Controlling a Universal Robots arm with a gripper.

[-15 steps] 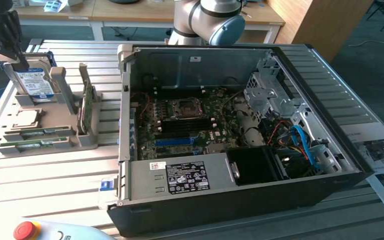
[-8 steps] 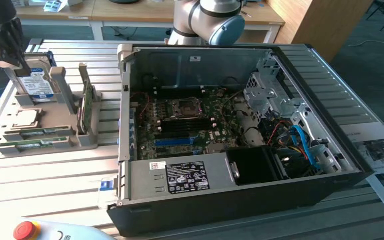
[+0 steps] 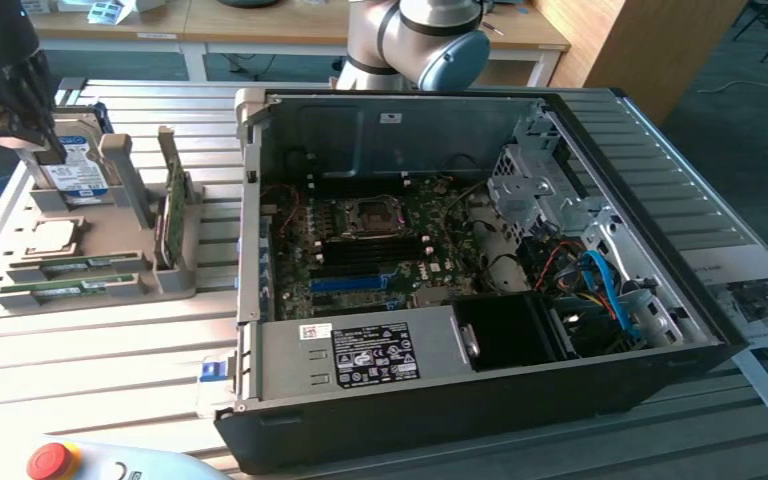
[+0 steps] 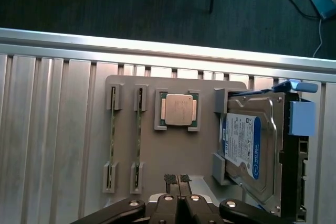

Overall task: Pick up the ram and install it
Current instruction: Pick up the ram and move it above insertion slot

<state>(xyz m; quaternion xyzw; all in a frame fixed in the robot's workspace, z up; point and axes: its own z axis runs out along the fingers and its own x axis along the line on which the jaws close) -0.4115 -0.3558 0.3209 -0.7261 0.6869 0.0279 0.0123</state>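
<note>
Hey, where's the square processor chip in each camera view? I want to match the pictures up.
Exterior view: the processor chip lies flat on the grey holder at the exterior view's left, outside the computer case.
Wrist view: it sits between the ram sticks and the hard drive.
Shared landmark: the hard drive with its blue label.

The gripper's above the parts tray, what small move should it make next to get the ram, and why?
Likely slide sideways over the nearer ram stick. The gripper is shut, holds nothing, and lines up with the processor, while both sticks lie in tray slots beside it.
</note>
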